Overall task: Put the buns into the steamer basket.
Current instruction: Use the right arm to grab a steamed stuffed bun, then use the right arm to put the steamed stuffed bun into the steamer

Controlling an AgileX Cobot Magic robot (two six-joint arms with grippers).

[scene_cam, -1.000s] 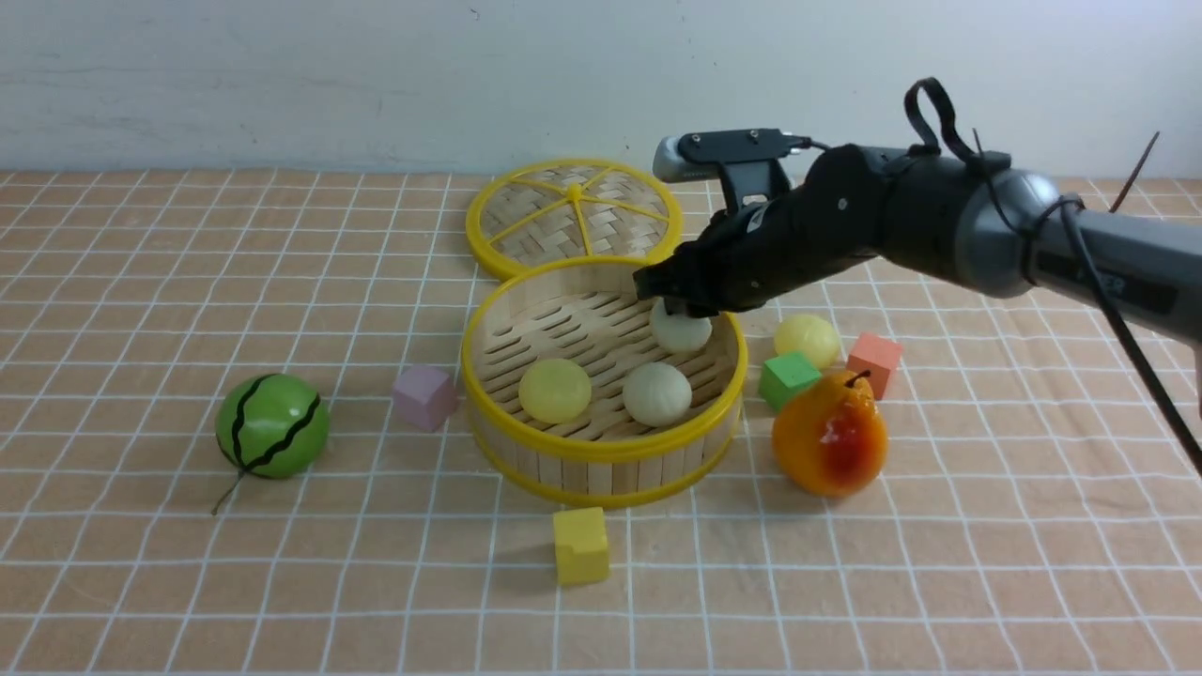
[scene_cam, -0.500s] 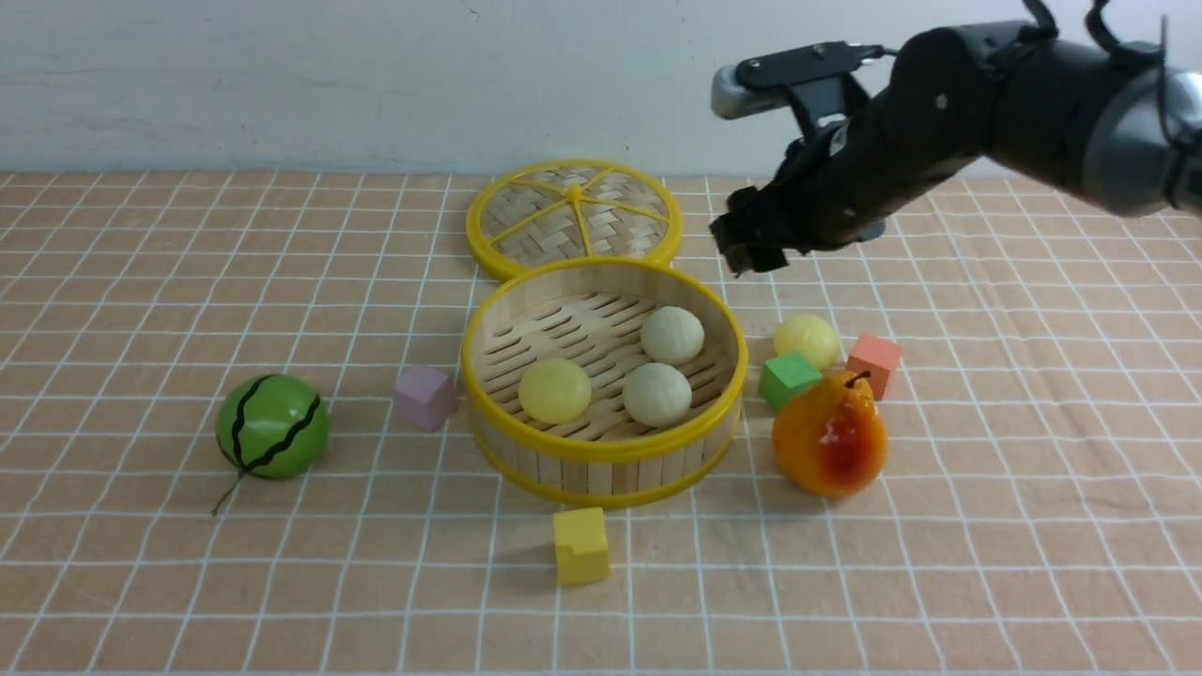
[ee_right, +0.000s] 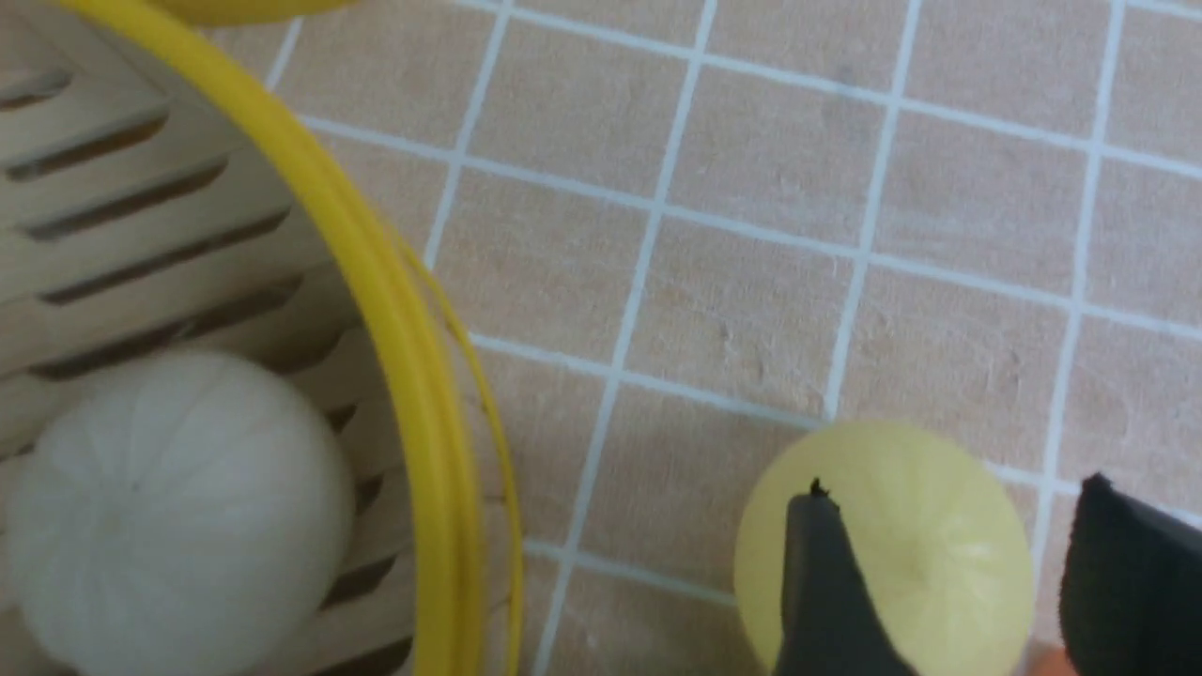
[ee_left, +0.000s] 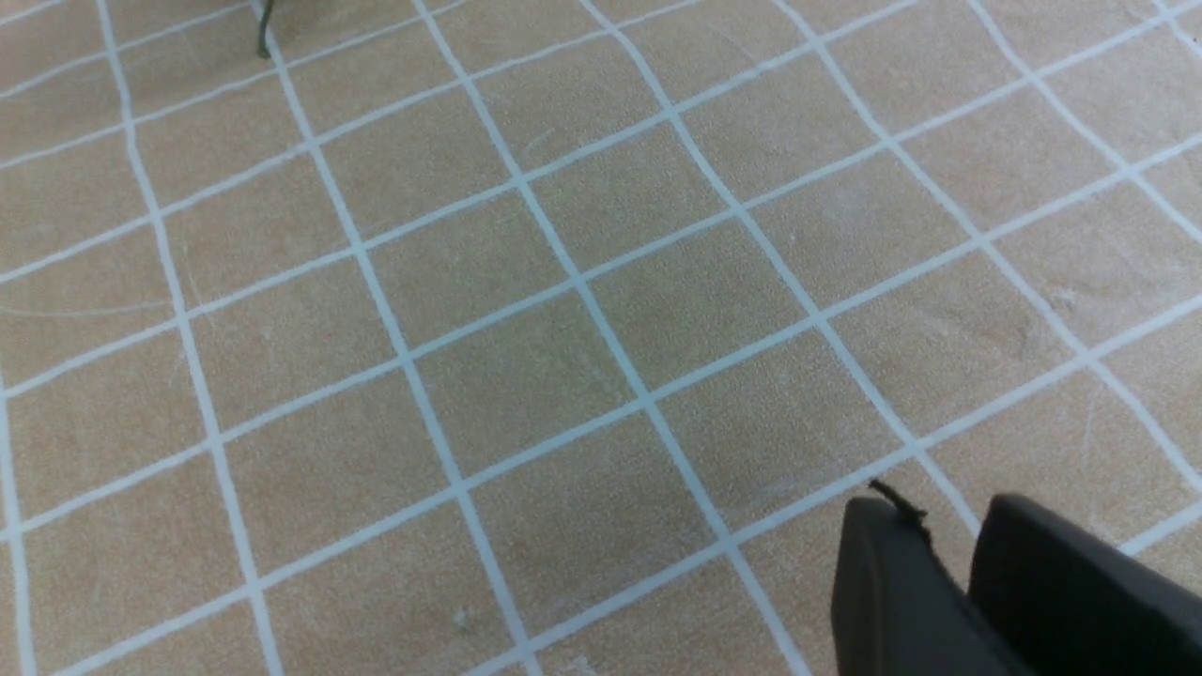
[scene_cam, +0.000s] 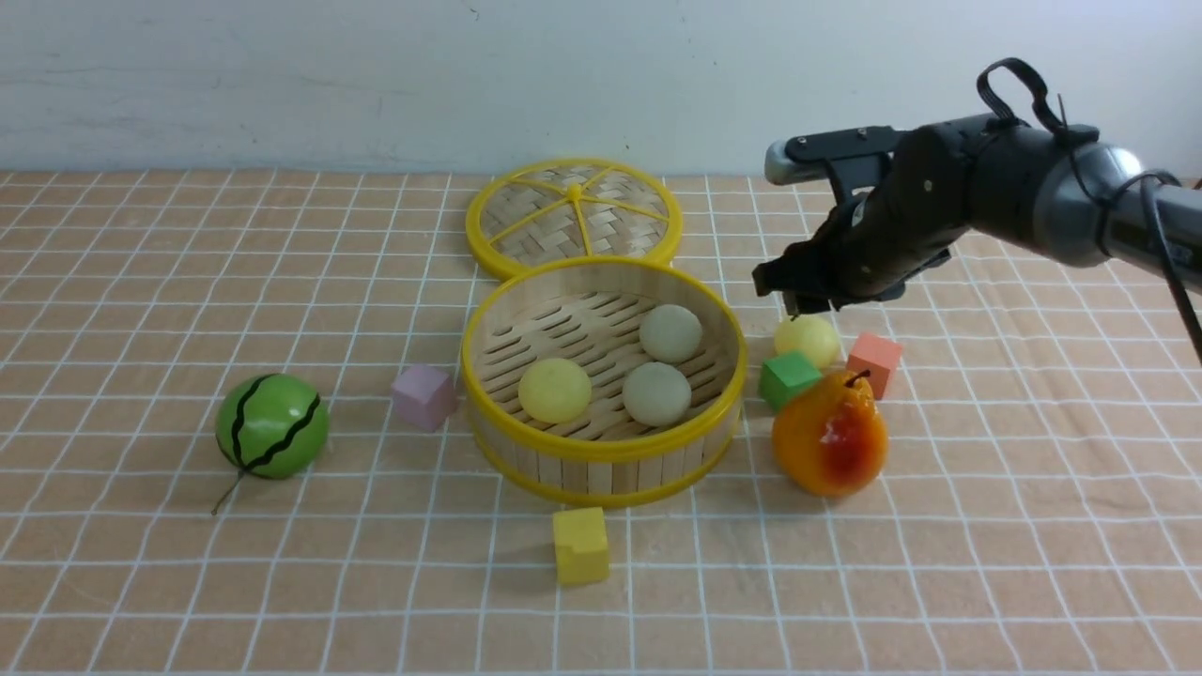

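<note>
The steamer basket (scene_cam: 601, 449) stands mid-table and holds three buns: a pale yellow one (scene_cam: 555, 390) and two off-white ones (scene_cam: 656, 393) (scene_cam: 670, 333). The fourth bun (scene_cam: 806, 338), pale yellow, lies on the cloth right of the basket. My right gripper (scene_cam: 798, 299) hovers just above it, open and empty. In the right wrist view the gripper (ee_right: 953, 493) has its fingers astride this bun (ee_right: 901, 535), beside the basket rim (ee_right: 394, 310) and an off-white bun (ee_right: 169, 507). My left gripper (ee_left: 948, 526) is part open and empty over bare cloth, out of the front view.
The woven lid (scene_cam: 574, 216) lies behind the basket. An orange pear (scene_cam: 830, 434), a green cube (scene_cam: 789, 378) and an orange cube (scene_cam: 874, 363) crowd the loose bun. A purple cube (scene_cam: 424, 396), a yellow cube (scene_cam: 580, 545) and a watermelon ball (scene_cam: 272, 425) lie around.
My right gripper let go of an off-white bun in the basket, rose, moved right and came down over the pale yellow bun on the cloth.
</note>
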